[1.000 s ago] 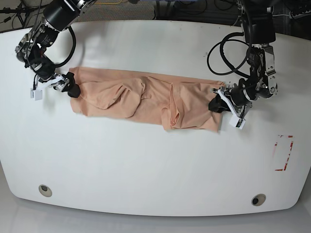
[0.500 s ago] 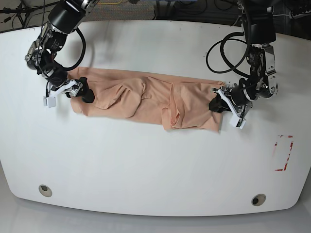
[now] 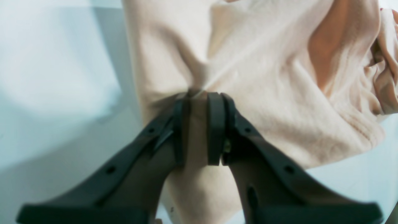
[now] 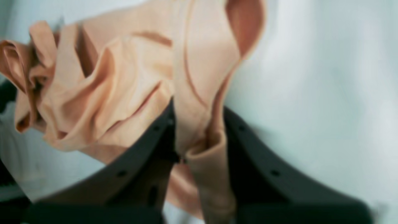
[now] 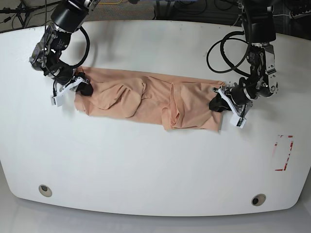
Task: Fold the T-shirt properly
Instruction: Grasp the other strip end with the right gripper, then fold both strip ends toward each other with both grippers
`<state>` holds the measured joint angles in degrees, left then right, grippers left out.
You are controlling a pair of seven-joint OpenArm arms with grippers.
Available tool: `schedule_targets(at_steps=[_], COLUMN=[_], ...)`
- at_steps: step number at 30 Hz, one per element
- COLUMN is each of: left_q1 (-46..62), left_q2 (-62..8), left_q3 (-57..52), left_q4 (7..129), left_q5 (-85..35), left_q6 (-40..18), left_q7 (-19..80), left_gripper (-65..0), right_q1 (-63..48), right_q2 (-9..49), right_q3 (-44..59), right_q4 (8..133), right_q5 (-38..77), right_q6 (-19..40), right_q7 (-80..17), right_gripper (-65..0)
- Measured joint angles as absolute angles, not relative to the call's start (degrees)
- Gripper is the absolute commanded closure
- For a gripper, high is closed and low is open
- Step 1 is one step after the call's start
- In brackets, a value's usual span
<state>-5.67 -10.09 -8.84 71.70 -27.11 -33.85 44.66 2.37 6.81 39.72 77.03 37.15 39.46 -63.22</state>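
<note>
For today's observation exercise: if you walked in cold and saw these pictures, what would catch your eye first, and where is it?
First, the peach T-shirt, stretched as a long wrinkled band across the middle of the white table. Next, the two arms at its ends: the right gripper pinches the end on the base view's left, and the left gripper clamps the opposite end, cloth bunched between its dark fingers. A red mark sits near the table's right edge.

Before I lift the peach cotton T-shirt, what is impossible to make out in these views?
- Base view: both grip points on the peach cotton T-shirt are too small; the right gripper and left gripper cover them.
- Right wrist view: blurred, so layers pinched cannot be counted.
- Left wrist view: shirt cut off by the top edge.
- Collar and sleeves: buried in folds.
</note>
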Motion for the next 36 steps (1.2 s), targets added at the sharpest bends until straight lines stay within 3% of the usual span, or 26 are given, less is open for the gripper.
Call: schedule_targets(at_steps=[8,19,28,36], left_q1=[-5.8,-7.0,-7.7,-7.8], left_q2=[-9.5,-6.3,-2.9,-0.2], left_q3=[-8.8,-6.6,-5.1,-0.8], left_q4=[72.1,72.7,72.7,72.8], left_q5=[-23.2,-15.2,-13.9,-13.9], left_q6=[-34.2,-33.4,-29.6,-26.1], left_q7=[44.1,42.5,42.7,42.5], left_gripper=[-8.9,-8.9,-8.9,-8.9], right_q1=[-0.5,-5.7,-4.0,-0.1], right_q2=[6.5,7.0,6.8,2.8], right_q3=[38.8,28.5,16.3,8.8], right_q4=[90.8,109.3,113.2,114.5], right_q5=[35.2,34.5,34.6,34.7], right_q6=[39.1,31.1,26.3,25.5], right_q7=[-63.6,-64.1,-64.3,-64.0], right_gripper=[0.0,0.0,0.0,0.0])
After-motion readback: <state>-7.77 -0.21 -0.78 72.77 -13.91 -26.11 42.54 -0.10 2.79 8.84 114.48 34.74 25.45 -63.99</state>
